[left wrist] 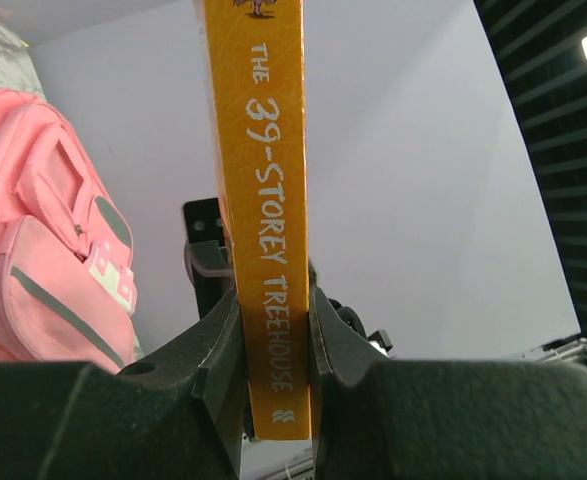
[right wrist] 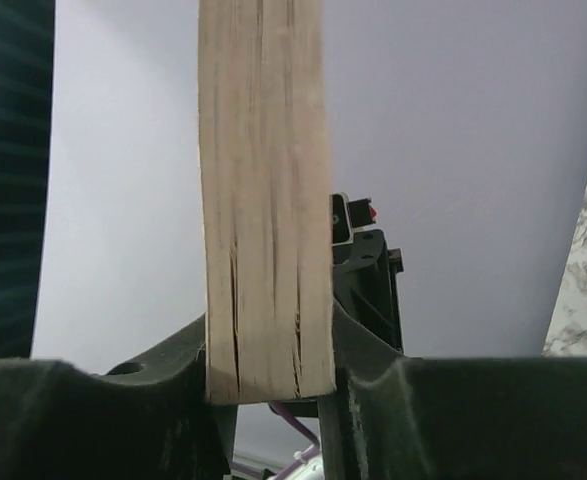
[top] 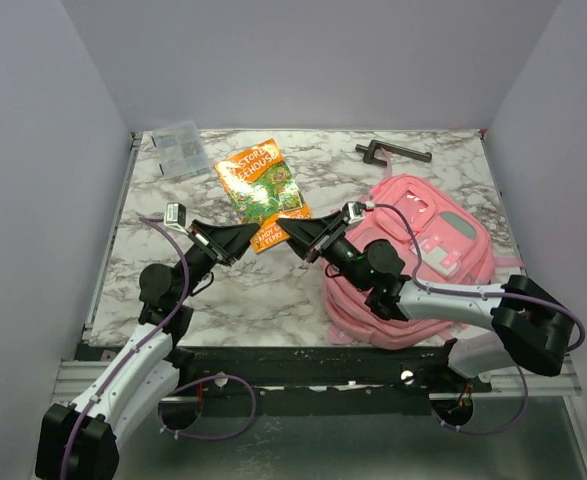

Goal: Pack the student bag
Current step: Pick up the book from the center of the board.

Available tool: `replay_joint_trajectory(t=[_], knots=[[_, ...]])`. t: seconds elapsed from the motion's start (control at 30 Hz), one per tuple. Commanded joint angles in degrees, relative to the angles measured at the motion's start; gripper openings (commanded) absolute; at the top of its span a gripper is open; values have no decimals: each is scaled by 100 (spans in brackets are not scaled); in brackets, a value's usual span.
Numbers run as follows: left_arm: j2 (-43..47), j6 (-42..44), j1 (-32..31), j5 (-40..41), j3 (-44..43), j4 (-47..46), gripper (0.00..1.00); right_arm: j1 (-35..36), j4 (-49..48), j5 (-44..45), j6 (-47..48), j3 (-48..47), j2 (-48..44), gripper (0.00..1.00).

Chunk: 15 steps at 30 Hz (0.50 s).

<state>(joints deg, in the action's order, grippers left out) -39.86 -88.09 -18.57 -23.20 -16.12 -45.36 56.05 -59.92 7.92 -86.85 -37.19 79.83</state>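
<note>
The pink student bag (top: 413,265) lies flat at the right of the marble table, under my right arm; it also shows at the left of the left wrist view (left wrist: 43,240). An orange paperback book (top: 261,190), "The 39-Storey Treehouse", is held up between both grippers. My left gripper (top: 245,238) is shut on its orange spine (left wrist: 270,250). My right gripper (top: 291,234) is shut on the opposite page edge (right wrist: 265,220). The two grippers face each other across the book's near end.
A clear plastic packet (top: 181,148) lies at the far left corner of the table. A black handle-shaped tool (top: 393,152) lies at the far right, behind the bag. Grey walls enclose the table (top: 233,290).
</note>
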Motion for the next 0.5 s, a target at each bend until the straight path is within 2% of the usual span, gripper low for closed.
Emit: replay_joint_trajectory(t=[0.0, 0.03, 0.07, 0.1, 0.2, 0.33, 0.4, 0.47], knots=[[-137, 404, -101, -298, -74, -544, 0, 20, -522, 642, 83, 305, -248, 19], [-181, 479, -116, -381, -69, -544, 0, 12, -610, 668, 199, 377, -288, 6], [-208, 461, -121, -453, -38, -541, 0, 13, -586, 702, 306, 429, -350, 1], [-226, 379, -121, -507, 12, -544, 6, -7, -459, 711, 485, 432, -451, 0], [-191, 98, -116, -781, 205, -519, 44, -293, 349, 354, 1079, 220, -930, 0], [-118, 338, 73, -1455, 158, -131, 72, -1199, 2448, -582, 2330, -490, -1495, 0], [-78, 625, 228, -1782, -57, 520, 77, -1966, 3702, -1487, 2657, -938, -1579, 0], [-42, 1175, 360, -2056, -326, 1075, 78, -2757, 4443, -2513, 3039, -1221, -1595, 0]])
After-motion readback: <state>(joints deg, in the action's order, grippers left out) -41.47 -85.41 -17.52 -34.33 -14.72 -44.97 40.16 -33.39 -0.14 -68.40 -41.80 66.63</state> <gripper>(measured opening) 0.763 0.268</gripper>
